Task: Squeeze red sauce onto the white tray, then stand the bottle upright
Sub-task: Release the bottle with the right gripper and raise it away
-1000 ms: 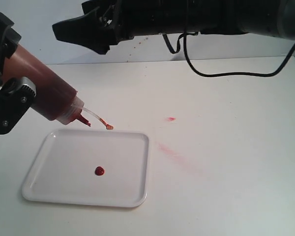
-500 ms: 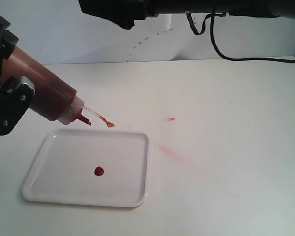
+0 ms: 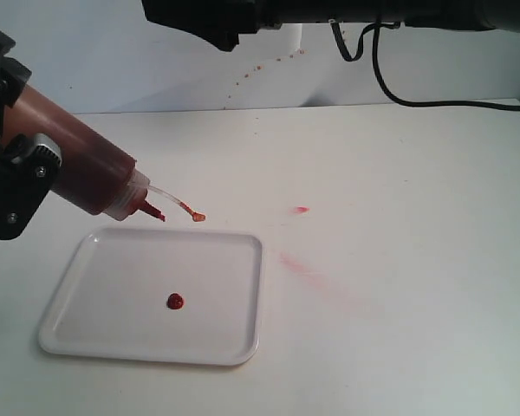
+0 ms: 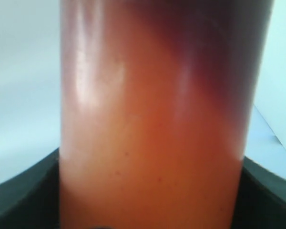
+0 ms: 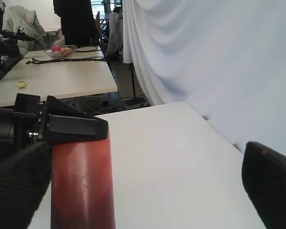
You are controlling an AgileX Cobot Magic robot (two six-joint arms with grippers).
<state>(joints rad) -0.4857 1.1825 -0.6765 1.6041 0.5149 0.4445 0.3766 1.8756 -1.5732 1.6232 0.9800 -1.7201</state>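
Observation:
The bottle (image 3: 87, 165) hangs tilted above the table's left side, its red nozzle (image 3: 152, 211) pointing down at the far edge of the white tray (image 3: 234, 347). My left gripper (image 3: 26, 130) is shut on the bottle's body, which fills the left wrist view (image 4: 152, 119). A small round blob of red sauce (image 3: 175, 301) lies near the tray's middle. My right gripper (image 3: 210, 24) is raised high at the top edge, open (image 5: 145, 191), holding nothing. The bottle (image 5: 81, 181) shows beyond its left finger.
Faint pinkish-red smears (image 3: 302, 210) mark the table right of the tray. A black cable (image 3: 433, 102) droops from the right arm over the far table. A clear strand with a small cap (image 3: 191, 213) dangles from the bottle's neck.
The right arm has lifted and drawn back to the right, its gripper now partly out of frame. The bottle and left gripper have barely moved.

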